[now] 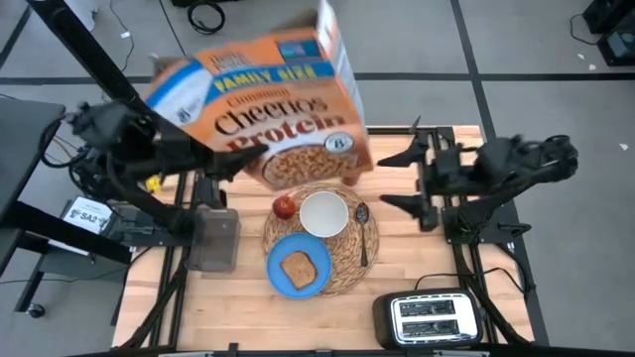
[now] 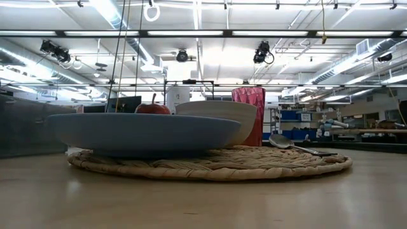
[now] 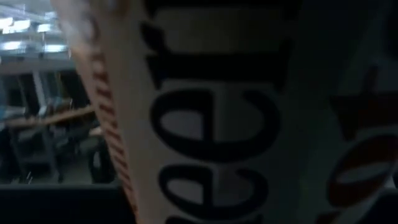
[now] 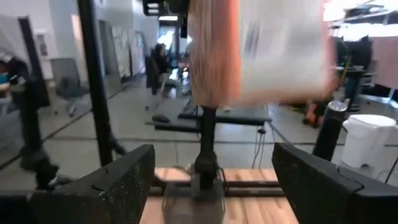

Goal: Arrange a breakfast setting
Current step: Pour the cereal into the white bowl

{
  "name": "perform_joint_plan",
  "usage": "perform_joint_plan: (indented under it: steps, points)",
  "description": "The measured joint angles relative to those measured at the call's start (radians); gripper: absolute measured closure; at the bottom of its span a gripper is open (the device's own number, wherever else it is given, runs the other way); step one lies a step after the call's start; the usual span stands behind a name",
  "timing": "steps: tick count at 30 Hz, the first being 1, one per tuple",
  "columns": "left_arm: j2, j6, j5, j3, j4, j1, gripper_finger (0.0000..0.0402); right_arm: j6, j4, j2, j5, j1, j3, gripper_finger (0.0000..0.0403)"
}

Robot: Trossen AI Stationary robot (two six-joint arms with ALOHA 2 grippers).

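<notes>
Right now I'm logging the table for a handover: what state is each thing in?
Cereal box: lifted above the table, tilted, top flap open, held by left gripper.
Right gripper: open, empty, at the table's right side.
White bowl: upright on the placemat, looks empty.
Blue plate: on the placemat, toast slice flat on it.
Red apple: beside the bowl.
Spoon: lying on the placemat.
Toaster: slots look empty.

Ceiling strip lights (image 2: 191, 32) lit the room brightly; the cereal box (image 3: 236, 112) appeared dim and blurred at the left wrist.
</notes>
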State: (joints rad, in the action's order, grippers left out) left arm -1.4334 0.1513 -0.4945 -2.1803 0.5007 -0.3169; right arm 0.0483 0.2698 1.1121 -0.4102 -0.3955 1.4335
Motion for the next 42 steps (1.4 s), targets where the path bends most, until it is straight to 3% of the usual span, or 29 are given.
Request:
perform_joint_plan:
  steps: [8, 11, 13, 20, 24, 28, 31, 35, 42]
  points:
    - [-0.041, 0.037, 0.215, 0.000, -0.204, 0.099, 0.0230, 0.108, -0.490, 0.058, -0.006, 0.078, -0.124, 0.0068]
    - [-0.066, 0.024, 0.235, 0.000, -0.246, 0.125, 0.0230, 0.148, -0.605, 0.081, 0.065, 0.109, -0.125, 0.0051]
    - [-0.081, 0.014, 0.253, 0.000, -0.265, 0.140, 0.0230, 0.161, -0.658, 0.090, 0.134, 0.124, -0.127, 0.0040]
    - [-0.169, -0.057, 0.308, -0.001, -0.364, 0.196, 0.0230, 0.164, -0.801, 0.096, 0.224, 0.161, -0.126, 0.0026]
    - [-0.214, -0.093, 0.332, -0.005, -0.421, 0.214, 0.0230, 0.154, -0.840, 0.091, 0.244, 0.171, -0.126, 0.0036]
    - [-0.243, -0.118, 0.335, -0.007, -0.448, 0.226, 0.0225, 0.156, -0.874, 0.086, 0.226, 0.170, -0.126, 0.0071]
    - [-0.244, -0.145, 0.340, -0.006, -0.435, 0.236, 0.0210, 0.157, -0.885, 0.087, 0.207, 0.170, -0.127, 0.0107]
    - [-0.221, -0.143, 0.378, -0.004, -0.385, 0.243, 0.0166, 0.173, -0.882, 0.084, 0.192, 0.170, -0.128, 0.0112]
    - [-0.123, -0.096, 0.378, 0.004, -0.052, 0.243, 0.0073, 0.150, -0.930, 0.020, 0.169, 0.170, -0.214, 0.0114]
